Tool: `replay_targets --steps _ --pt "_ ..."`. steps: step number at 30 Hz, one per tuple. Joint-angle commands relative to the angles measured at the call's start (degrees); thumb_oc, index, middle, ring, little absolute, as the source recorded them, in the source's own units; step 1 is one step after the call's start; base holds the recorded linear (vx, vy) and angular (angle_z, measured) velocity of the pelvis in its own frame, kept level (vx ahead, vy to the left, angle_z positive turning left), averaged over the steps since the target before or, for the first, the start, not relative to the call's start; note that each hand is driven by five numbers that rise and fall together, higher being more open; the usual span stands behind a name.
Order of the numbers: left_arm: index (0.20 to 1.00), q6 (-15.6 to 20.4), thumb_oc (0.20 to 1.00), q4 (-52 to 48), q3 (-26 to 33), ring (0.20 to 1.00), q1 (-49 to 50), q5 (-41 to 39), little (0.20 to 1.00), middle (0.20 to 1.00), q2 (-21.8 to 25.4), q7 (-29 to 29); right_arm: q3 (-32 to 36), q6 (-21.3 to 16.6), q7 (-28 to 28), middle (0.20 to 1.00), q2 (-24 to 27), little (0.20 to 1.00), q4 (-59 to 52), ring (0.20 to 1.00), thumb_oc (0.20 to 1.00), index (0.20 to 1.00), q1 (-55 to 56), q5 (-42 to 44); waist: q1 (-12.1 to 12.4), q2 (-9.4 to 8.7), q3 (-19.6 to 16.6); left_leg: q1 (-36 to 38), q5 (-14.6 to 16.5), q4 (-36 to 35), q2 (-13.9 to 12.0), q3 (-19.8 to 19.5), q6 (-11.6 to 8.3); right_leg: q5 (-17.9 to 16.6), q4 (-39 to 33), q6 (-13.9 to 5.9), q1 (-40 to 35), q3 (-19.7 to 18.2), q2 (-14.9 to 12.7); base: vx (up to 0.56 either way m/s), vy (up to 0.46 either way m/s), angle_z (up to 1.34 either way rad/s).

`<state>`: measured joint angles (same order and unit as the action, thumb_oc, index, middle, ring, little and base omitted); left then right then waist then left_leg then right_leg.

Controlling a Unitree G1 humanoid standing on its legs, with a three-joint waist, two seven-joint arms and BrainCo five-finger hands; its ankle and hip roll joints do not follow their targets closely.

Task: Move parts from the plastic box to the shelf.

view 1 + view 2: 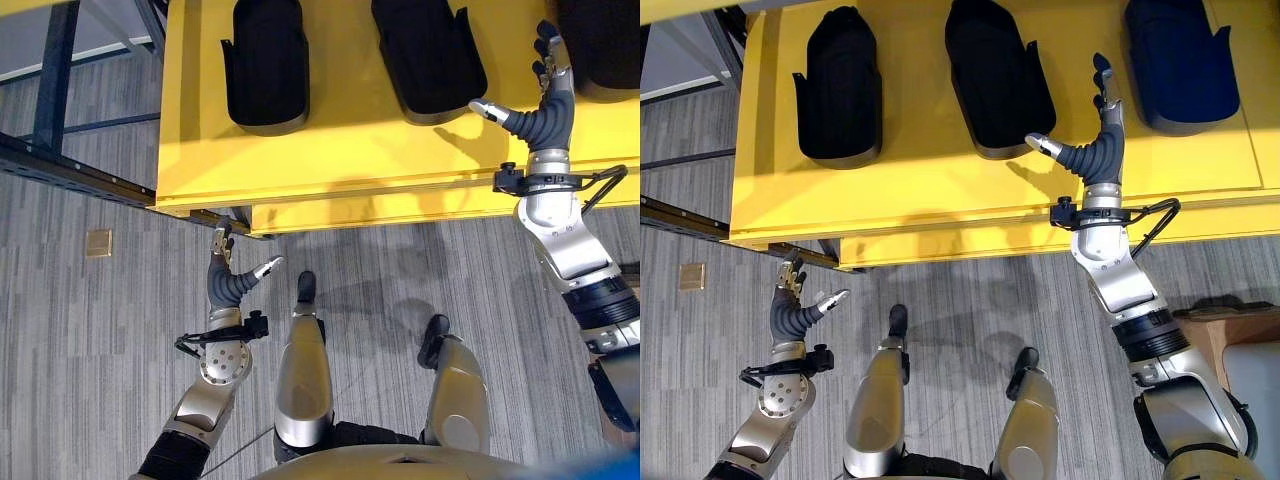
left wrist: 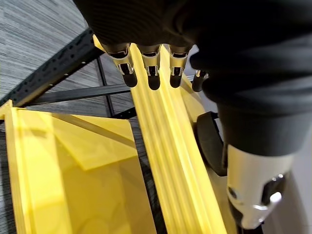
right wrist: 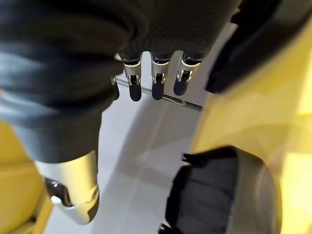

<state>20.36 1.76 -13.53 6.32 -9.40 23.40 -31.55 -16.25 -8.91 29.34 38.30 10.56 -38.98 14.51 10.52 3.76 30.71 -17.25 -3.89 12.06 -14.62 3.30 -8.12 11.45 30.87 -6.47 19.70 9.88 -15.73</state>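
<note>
Over yellow shelf (image 1: 940,190), right hand (image 1: 1095,140) hovering open beside middle black part (image 1: 995,80); left hand (image 1: 795,305) hanging open, empty, below shelf edge.

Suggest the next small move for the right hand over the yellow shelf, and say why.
Probably draw the right hand back off the yellow shelf. Its fingers are straight and hold nothing, and three dark parts already lie on the shelf. The left hand hangs open below the shelf edge, also holding nothing.

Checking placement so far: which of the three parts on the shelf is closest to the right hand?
The middle black part; the right hand has its thumb almost at its near end, between it and the dark blue part.
</note>
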Motion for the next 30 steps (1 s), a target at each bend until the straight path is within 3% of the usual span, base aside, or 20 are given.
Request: replay_targets --steps 1,13,30 --pt "1.000 1.4 1.000 -6.2 -0.1 1.000 1.3 0.7 1.000 1.000 3.3 0.3 2.0 -0.8 -0.8 1.000 -0.4 1.000 2.1 1.000 1.000 1.000 -6.5 4.1 0.9 -0.98 -0.9 -2.5 2.6 5.1 2.1 -0.6 3.05 0.1 0.9 4.68 -2.2 7.6 1.5 0.00 0.000 0.00" --pt "1.000 0.9 1.000 -5.8 -0.6 1.000 0.5 0.3 1.000 1.000 3.4 0.5 1.3 1.7 -6.0 1.000 -1.4 1.000 8.9 1.000 1.000 1.000 -9.9 12.6 1.5 -0.15 -0.9 -3.7 2.6 5.6 2.5 -0.4 3.20 0.8 2.7 5.09 -0.7 7.7 1.0 0.00 0.000 0.00" --pt "1.000 0.3 1.000 -4.8 -1.5 1.000 -0.4 -0.4 1.000 1.000 3.5 1.0 -2.0 4.1 -13.0 1.000 -3.1 1.000 10.8 1.000 1.000 1.000 -11.5 15.5 1.7 0.29 -0.9 -4.0 2.6 6.3 2.8 -0.2 3.34 1.6 4.8 5.31 0.1 7.5 0.5 0.00 0.000 0.00"
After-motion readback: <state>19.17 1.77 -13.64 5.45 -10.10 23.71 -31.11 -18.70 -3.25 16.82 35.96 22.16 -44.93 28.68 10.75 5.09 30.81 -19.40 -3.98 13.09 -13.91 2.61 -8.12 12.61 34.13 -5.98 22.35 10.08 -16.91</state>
